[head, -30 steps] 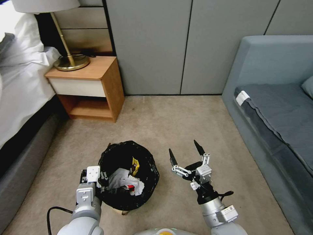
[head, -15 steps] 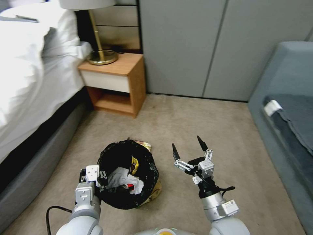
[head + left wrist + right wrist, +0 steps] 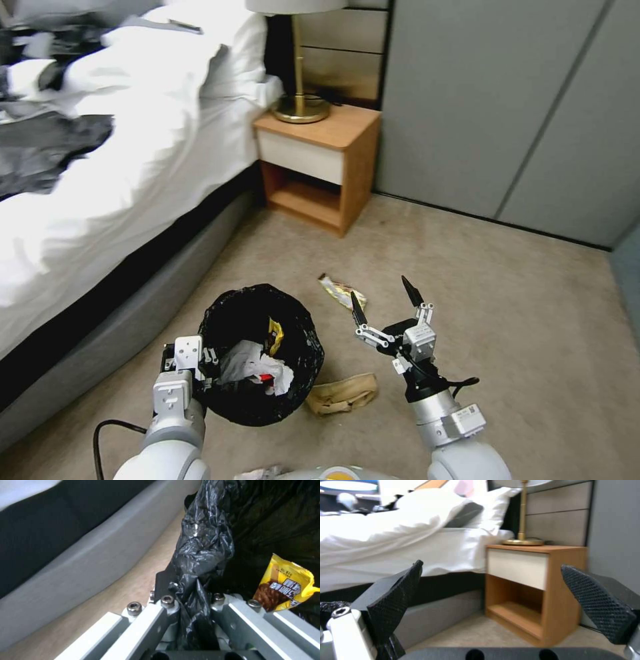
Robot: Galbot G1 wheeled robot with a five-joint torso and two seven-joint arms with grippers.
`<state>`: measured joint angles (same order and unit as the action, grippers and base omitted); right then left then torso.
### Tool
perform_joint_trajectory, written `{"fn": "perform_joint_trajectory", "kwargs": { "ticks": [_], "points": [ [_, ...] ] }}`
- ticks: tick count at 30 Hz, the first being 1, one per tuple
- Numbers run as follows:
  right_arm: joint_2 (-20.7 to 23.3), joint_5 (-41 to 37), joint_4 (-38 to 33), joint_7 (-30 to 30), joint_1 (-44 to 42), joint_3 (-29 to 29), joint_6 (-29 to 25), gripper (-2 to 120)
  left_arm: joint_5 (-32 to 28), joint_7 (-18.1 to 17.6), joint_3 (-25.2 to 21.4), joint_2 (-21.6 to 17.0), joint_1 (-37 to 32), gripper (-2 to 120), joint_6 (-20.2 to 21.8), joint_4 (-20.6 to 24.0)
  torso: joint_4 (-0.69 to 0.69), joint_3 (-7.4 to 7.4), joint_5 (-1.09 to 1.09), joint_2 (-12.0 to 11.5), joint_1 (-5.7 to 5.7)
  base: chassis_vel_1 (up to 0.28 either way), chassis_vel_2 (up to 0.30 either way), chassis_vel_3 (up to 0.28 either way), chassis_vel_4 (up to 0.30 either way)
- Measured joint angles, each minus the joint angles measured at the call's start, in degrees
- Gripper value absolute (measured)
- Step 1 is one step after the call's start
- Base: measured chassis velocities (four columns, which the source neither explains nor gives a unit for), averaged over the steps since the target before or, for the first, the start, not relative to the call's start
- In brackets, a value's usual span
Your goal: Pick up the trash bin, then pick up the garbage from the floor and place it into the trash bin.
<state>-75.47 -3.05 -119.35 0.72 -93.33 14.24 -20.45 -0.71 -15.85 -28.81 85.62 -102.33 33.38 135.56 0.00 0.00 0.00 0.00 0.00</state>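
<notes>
- Head view: the trash bin [image 3: 261, 353] is upright, its round mouth facing up, black liner folded over the rim, low and left of centre on the carpet [image 3: 467, 267].
- The left gripper [image 3: 200, 367] is clamped on the bin's near-left rim; the left wrist view shows the bunched liner [image 3: 200, 562] pinched between its fingers [image 3: 166, 612].
- Inside the bin lie white tissues [image 3: 257, 367], a yellow snack wrapper [image 3: 275, 333] standing on edge, and a bit of red.
- The right gripper [image 3: 383, 310] hovers right of the bin with its black fingertips spread wide, holding nothing.
- A foil wrapper [image 3: 341, 292] lies flat beyond the bin, just beside the right gripper's left fingertip, long axis slanting from far-left to near-right.
- A crumpled brown paper bag [image 3: 341, 395] lies touching the bin's right side, long axis across the view.
- The bed [image 3: 120, 173] runs along the left; the wooden nightstand [image 3: 320, 167] with a brass lamp [image 3: 301, 107] stands well beyond, against the grey wall panels [image 3: 507, 100].
</notes>
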Motion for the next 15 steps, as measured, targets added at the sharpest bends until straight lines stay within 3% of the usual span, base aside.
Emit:
{"fn": "perform_joint_trajectory", "kwargs": {
  "ticks": [6,15],
  "points": [
    [-0.1,0.0,0.0,-0.3,0.3,0.1,0.1,100,0.1,-0.2,0.0,0.1,-0.1,1,0.0,0.0,0.03,0.0,-0.01,0.0,0.0,0.119,0.119,0.113,0.107],
    [0.4,0.0,0.1,-1.0,0.0,0.8,0.1,100,0.2,-0.2,0.1,0.0,-0.1,1,-0.1,0.0,-0.01,0.0,0.0,0.0,0.0,0.011,0.021,0.018,0.018]
  ]
}}
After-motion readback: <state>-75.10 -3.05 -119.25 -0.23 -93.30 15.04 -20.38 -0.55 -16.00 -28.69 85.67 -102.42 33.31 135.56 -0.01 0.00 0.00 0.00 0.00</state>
